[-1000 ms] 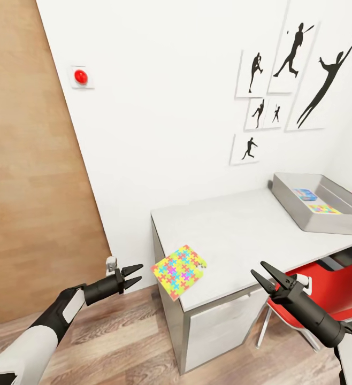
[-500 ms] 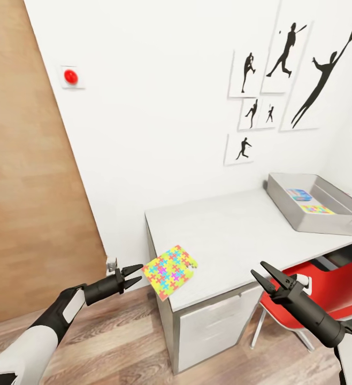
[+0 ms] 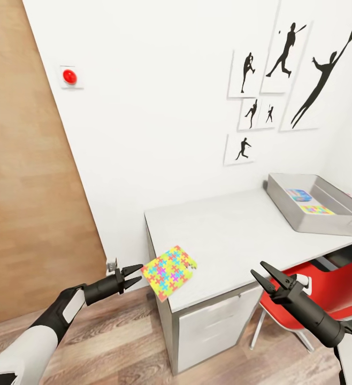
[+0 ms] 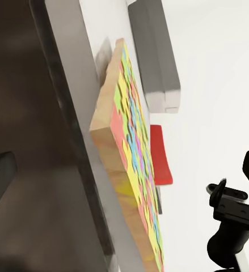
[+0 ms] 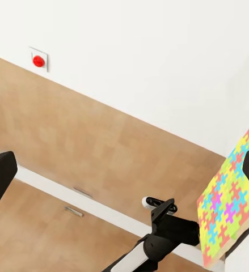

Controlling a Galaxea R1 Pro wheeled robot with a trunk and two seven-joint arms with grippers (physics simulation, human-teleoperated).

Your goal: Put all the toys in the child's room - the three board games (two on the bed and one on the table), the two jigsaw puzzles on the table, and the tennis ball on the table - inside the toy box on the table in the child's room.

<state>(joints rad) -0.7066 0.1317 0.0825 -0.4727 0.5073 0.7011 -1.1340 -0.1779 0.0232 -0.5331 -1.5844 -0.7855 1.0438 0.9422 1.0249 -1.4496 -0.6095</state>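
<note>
Left gripper [image 3: 135, 271], jaws parted and empty, points at the jigsaw puzzle [image 3: 169, 271] overhanging the table [image 3: 224, 240] edge just ahead, nearer than the right gripper [image 3: 262, 271].

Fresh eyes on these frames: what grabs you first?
The multicoloured jigsaw puzzle overhanging the near left corner of the white table, with the open left end effector just beside it. Then the grey toy box at the table's far right, already holding another puzzle and a blue game box.
</note>
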